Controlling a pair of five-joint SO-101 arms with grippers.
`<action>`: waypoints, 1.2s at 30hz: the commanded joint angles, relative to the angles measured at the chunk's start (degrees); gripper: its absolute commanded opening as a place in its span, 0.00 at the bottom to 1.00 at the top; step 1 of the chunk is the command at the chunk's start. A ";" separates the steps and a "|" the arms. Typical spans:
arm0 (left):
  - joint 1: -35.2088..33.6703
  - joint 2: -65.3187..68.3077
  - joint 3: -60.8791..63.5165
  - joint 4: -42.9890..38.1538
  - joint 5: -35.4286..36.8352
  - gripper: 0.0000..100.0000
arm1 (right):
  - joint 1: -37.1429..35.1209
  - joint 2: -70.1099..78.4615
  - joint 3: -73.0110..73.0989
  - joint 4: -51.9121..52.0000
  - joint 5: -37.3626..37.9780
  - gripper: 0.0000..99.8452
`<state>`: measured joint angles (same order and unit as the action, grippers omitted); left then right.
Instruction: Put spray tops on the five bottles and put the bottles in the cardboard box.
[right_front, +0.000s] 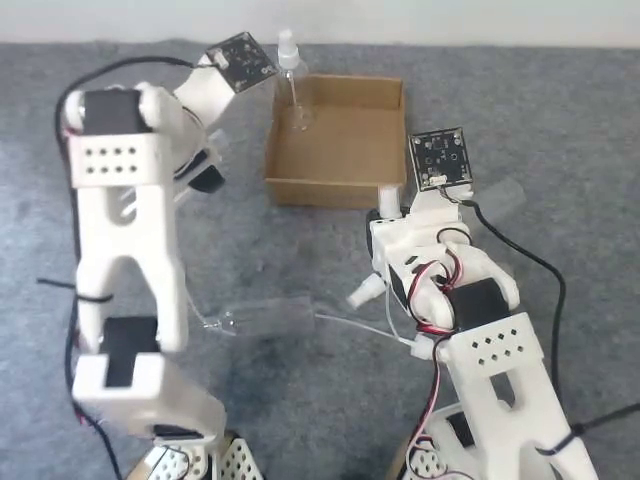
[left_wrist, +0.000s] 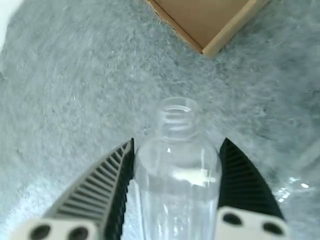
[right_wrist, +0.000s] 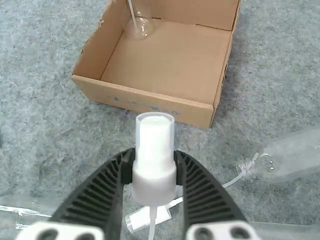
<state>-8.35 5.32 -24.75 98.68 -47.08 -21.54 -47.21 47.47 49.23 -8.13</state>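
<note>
The cardboard box (right_front: 335, 190) sits between my two arms toward the far side of the table, open-topped with low walls. Most of its floor is bare, and one capped bottle (right_front: 291, 85) stands upright in the far corner on my left arm's side. In my left wrist view a corner of the box lies just beyond what I hold, with a stretch of bare carpet (left_wrist: 75, 75) between. My left gripper (left_wrist: 178, 144) is closed partway around an open bottle (left_wrist: 176, 175), one ribbed finger pressed to each side of its shoulder. The bottle is clear plastic and its threaded neck has no top on it. My right gripper (right_wrist: 154, 153) is pinched onto a spray top (right_wrist: 155, 135), white with a pale cap, held upright in front of the box's near wall. A thin tube hangs down from it between my fingers. A lying bottle (right_front: 268, 314) rests on its side between my arms, and a loose spray top (right_front: 366, 291) lies near it, its long tube trailing across the carpet. A second lying bottle (right_wrist: 292, 155) rests to my right, near the box's near right corner. The surface is a grey, fuzzy carpet, and a pale wall (right_front: 450, 20) runs along its far edge.
</note>
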 joint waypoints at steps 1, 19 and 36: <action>0.26 -8.70 3.03 1.58 1.49 0.21 | 0.92 -2.15 -0.53 -1.19 -0.09 0.03; 0.35 -45.45 51.03 -31.12 13.10 0.22 | 0.92 -2.15 -0.53 -1.19 -0.09 0.03; 0.44 -68.31 84.26 -61.01 35.25 0.22 | 0.92 -2.15 -0.53 -1.19 -0.09 0.03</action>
<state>-8.09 -58.95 56.75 43.74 -15.87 -21.54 -47.21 47.47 49.14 -8.13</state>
